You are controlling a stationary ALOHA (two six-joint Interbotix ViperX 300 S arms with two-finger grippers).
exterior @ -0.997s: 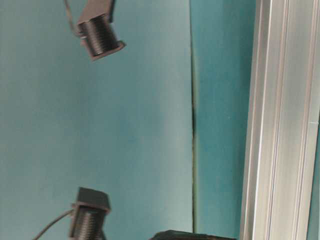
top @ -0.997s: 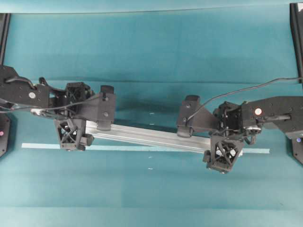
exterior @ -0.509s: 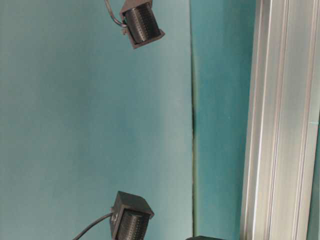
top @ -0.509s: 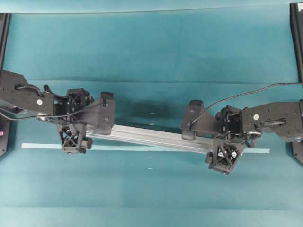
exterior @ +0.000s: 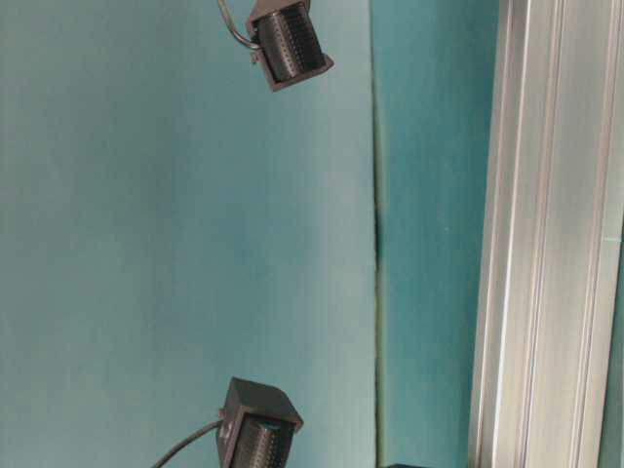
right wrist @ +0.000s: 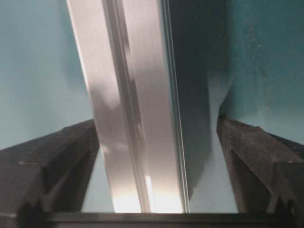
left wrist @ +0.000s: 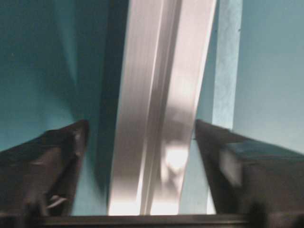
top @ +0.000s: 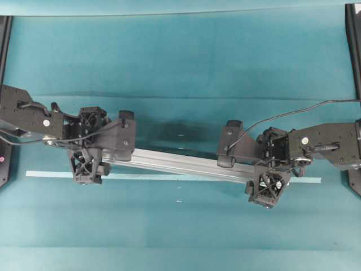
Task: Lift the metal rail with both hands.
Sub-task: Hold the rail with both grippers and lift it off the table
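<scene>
**Both grippers straddling the rail, jaws not on it yet**

Watching my feeds right now. The whole work surface is a teal mat (top: 180, 62), matte, a little mottled, with a faint fold line running across it just above the metal rail (top: 180, 162). Black frame posts (top: 354, 45) sit at the far edges of the overhead view. No room visible beyond that.

Count: one rail, one tape strip, two grippers.

The rail is a long straight silver aluminium extrusion with lengthwise grooves, brushed and shiny, lying flat on the mat and slanted a bit across the middle of the overhead view. A thin flat pale strip of tape (top: 51, 174) runs under it, poking out past both rail ends.

The left gripper (left wrist: 142, 156) sits over the rail's left end, the right gripper (right wrist: 156, 156) over the right end. Both are black, with lattice-pattern housings and black cables trailing off.

In each wrist view the rail runs up the middle between the two wedge-shaped fingers. The left fingers (left wrist: 61, 152) are spread, with teal showing on both sides of the rail. Same for the right fingers (right wrist: 256, 152): spread wide, gaps either side, not touching metal.
</scene>
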